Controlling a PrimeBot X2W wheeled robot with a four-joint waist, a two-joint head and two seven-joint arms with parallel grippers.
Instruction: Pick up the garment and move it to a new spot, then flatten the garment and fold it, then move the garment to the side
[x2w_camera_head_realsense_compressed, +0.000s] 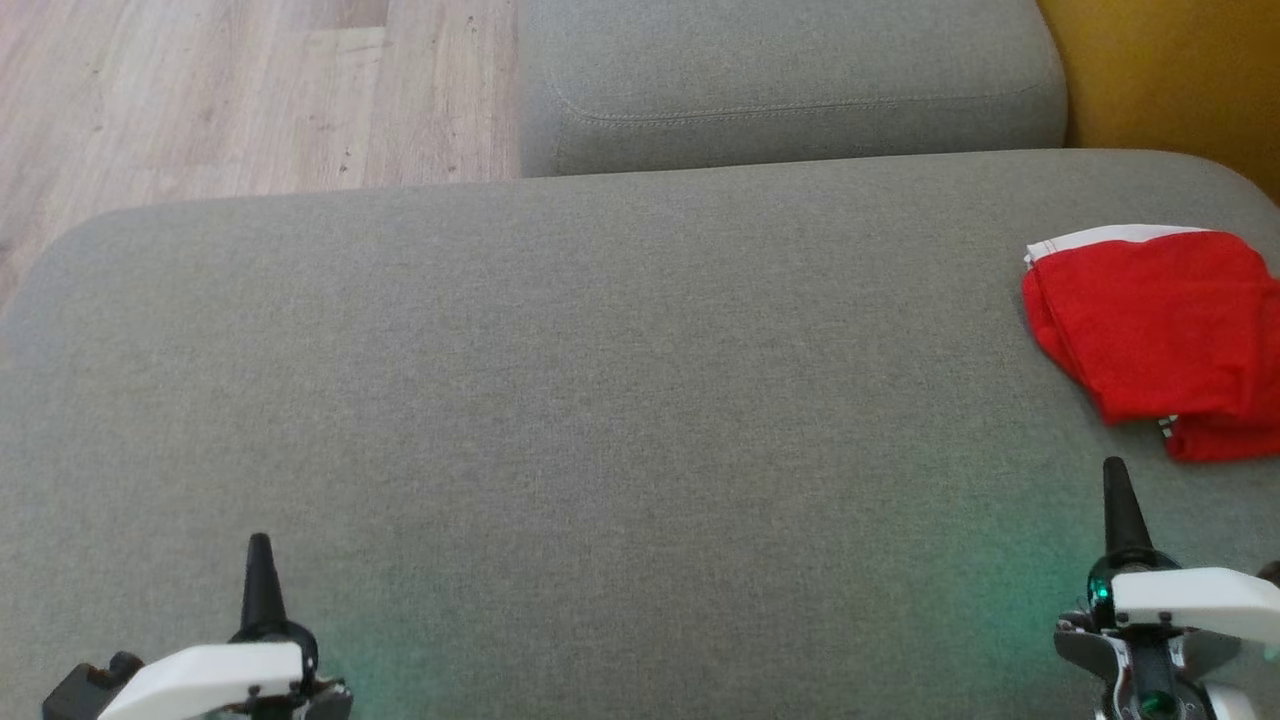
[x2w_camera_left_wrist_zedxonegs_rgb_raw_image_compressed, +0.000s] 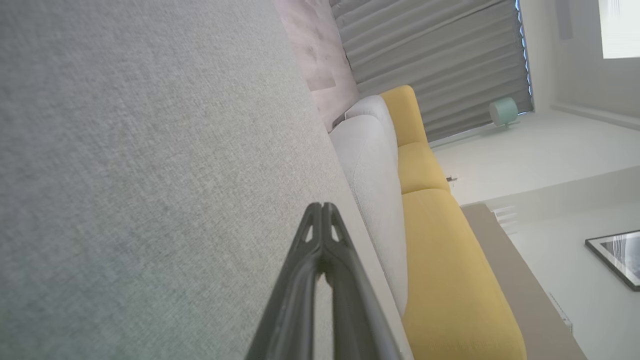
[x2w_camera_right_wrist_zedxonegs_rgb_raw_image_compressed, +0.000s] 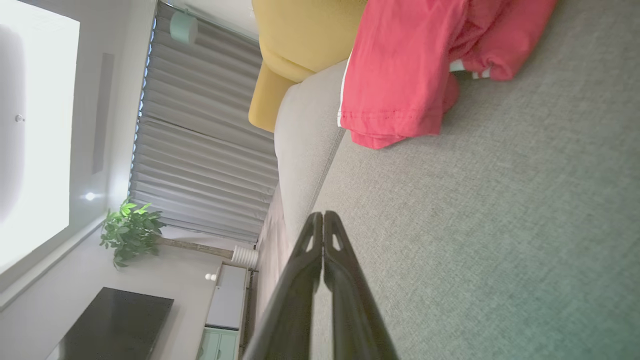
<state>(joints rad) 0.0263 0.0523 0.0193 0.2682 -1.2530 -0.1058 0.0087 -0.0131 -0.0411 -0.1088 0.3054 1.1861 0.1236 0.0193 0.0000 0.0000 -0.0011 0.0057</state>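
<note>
Head view: folded red garment (x2w_camera_head_realsense_compressed: 1150, 330) lies at the grey sofa cushion (x2w_camera_head_realsense_compressed: 600, 380)'s far right edge (white trim showing). Left gripper (x2w_camera_head_realsense_compressed: 260, 560) and right gripper (x2w_camera_head_realsense_compressed: 1115, 490) hover clenched, empty.

Left wrist view: fingertips (x2w_camera_left_wrist_zedxonegs_rgb_raw_image_compressed: 315, 230) meet.

Right wrist view: fingertips (x2w_camera_right_wrist_zedxonegs_rgb_raw_image_compressed: 316, 230) pressed together, well short of the garment.

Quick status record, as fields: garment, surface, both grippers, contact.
garment: red with white trim, loosely folded, lying at the right end of the cushion
surface: grey cushion
left gripper: shut, empty, low over the cushion's near left
right gripper: shut, empty, near right, just short of the garment
contact: neither gripper touches the garment
</note>
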